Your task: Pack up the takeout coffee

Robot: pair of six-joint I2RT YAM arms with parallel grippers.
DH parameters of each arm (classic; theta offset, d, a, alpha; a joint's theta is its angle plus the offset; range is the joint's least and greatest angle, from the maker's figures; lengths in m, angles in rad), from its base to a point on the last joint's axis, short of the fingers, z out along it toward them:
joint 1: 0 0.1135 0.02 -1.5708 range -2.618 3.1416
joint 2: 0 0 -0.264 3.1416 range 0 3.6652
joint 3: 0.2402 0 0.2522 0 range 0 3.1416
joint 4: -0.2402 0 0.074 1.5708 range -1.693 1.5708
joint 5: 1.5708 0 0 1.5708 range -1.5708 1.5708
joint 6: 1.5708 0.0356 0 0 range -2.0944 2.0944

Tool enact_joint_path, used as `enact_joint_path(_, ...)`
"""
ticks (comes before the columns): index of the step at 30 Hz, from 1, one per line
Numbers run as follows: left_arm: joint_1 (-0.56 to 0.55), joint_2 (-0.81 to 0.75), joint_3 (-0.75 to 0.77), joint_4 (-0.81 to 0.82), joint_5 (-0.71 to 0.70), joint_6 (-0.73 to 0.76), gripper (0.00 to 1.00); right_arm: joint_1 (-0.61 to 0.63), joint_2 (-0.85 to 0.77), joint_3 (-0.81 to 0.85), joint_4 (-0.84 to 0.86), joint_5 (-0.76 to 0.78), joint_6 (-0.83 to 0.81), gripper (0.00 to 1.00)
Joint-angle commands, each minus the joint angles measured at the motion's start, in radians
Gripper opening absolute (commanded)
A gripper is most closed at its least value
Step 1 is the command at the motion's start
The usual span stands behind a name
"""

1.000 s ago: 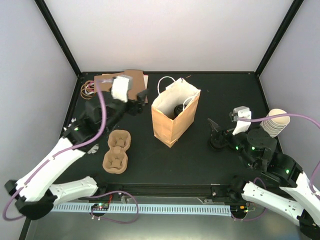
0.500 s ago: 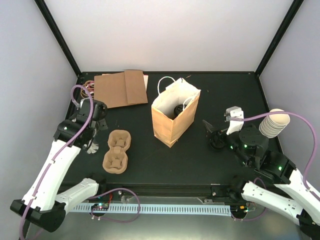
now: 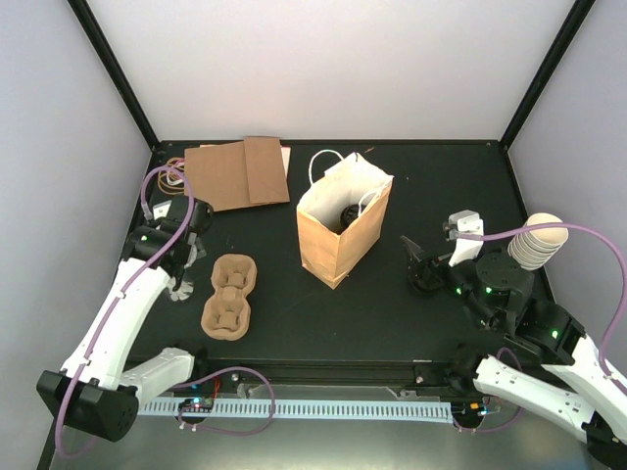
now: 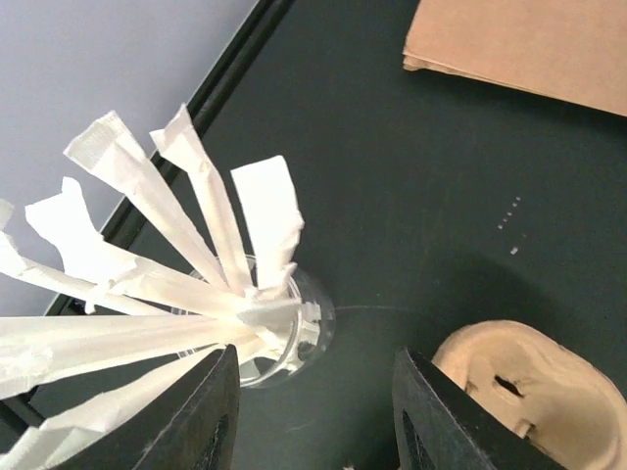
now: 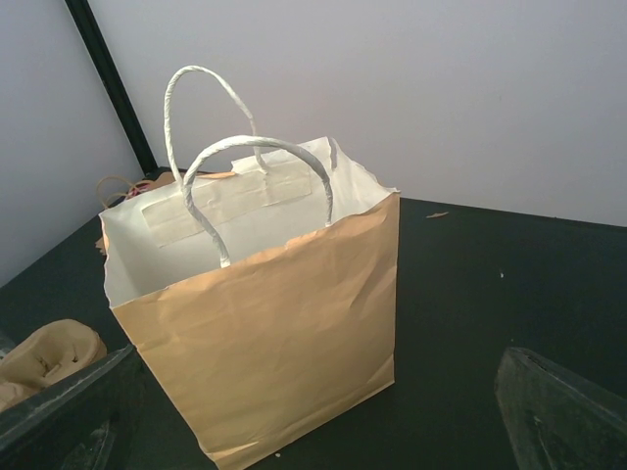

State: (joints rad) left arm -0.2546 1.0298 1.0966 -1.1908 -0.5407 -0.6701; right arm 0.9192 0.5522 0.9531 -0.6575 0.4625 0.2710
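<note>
A brown paper bag (image 3: 338, 235) with white handles stands open mid-table. A dark round lid (image 3: 345, 214) of one takeout coffee cup shows inside it; any other cups are hidden. The bag takes up the left and middle of the right wrist view (image 5: 265, 323). The brown pulp tray (image 3: 227, 294) lies empty to its left. My left gripper (image 3: 186, 266) is open and empty above a glass of paper-wrapped straws (image 4: 284, 333), with the tray (image 4: 529, 382) to its right. My right gripper (image 3: 416, 264) is open and empty, right of the bag and pointing at it.
Flat brown paper bags (image 3: 240, 171) lie at the back left, with rubber bands (image 3: 174, 171) beside them. A stack of cream lidless cups (image 3: 537, 240) stands at the right edge. The straw glass (image 3: 179, 289) stands left of the tray.
My left arm has drawn back from over the flat bags at the rear to the left side, near the straw glass. My right arm has shifted only slightly.
</note>
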Motion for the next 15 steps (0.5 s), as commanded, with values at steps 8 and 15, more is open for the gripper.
enact_joint_path(8, 0.081, 0.040, -0.027, 0.086, -0.062, 0.036, 0.35, -0.003, -0.015, 0.003, 0.001, 0.017, -0.005, 1.00)
enact_joint_path(15, 0.082, 0.033, 0.029, 0.041, -0.027, 0.016, 0.19, -0.004, -0.007, 0.006, 0.004, 0.017, -0.006, 1.00)
